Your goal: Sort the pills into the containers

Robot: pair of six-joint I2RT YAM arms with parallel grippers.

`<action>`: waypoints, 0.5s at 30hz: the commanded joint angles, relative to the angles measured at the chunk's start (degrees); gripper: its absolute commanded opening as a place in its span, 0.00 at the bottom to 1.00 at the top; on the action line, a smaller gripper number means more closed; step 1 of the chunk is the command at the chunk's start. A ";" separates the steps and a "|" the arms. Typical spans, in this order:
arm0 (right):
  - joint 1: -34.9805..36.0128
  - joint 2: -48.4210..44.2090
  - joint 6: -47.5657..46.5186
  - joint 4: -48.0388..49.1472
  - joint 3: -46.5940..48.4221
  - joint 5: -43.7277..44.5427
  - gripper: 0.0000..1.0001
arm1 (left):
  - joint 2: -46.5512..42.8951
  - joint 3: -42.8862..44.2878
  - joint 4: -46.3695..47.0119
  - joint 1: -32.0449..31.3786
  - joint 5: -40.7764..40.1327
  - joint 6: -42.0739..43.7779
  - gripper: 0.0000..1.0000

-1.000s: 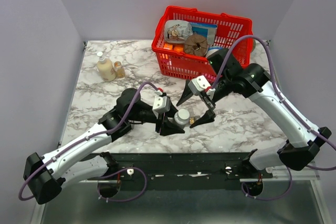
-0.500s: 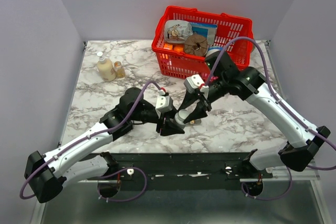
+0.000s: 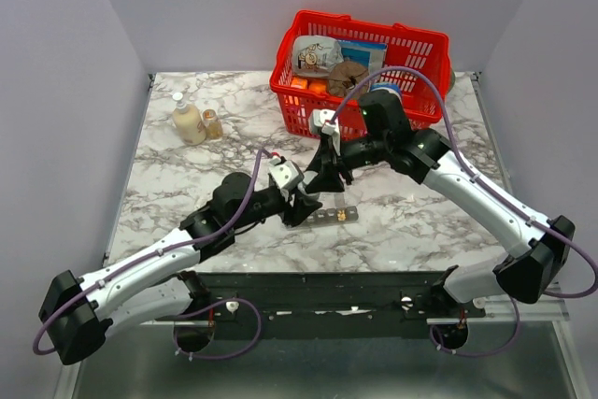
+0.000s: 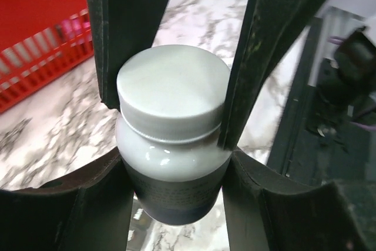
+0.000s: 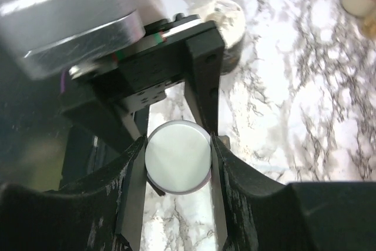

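Observation:
A white pill bottle point(image 4: 170, 163) with a dark label is held by its body in my left gripper point(image 4: 173, 198). My right gripper point(image 5: 178, 157) comes from above and is shut on the bottle's white cap point(image 5: 178, 156), one finger on each side. In the top view the two grippers meet at mid-table, the left gripper point(image 3: 301, 201) just below the right gripper point(image 3: 327, 175), and they hide the bottle. The containers point(image 3: 329, 217), a dark grey strip of compartments, lie on the marble just in front of them. Yellow pills show in one compartment.
A red wire basket point(image 3: 308, 114) full of goods stands at the back right. A cream pump bottle point(image 3: 188, 121) and a small amber bottle point(image 3: 212, 123) stand at the back left. A round silvery object point(image 5: 226, 19) sits on the marble beyond the grippers.
My right gripper swung left over the bottle and shut on its cap. The left arm carried the bottle a little towards the back, uncovering the grey strip.

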 commanded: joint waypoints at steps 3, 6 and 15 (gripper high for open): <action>1.46 5.35 21.42 7.45 -6.08 12.78 0.24 | 0.79 3.71 19.57 -2.09 -22.44 -2.70 0.00; 1.46 6.41 25.33 9.75 -7.93 11.65 0.24 | 1.75 3.54 20.37 -2.09 -22.54 -3.14 0.00; 1.20 3.43 10.24 1.86 -1.34 9.10 0.87 | -2.10 1.16 12.73 -0.60 -9.28 -1.83 0.00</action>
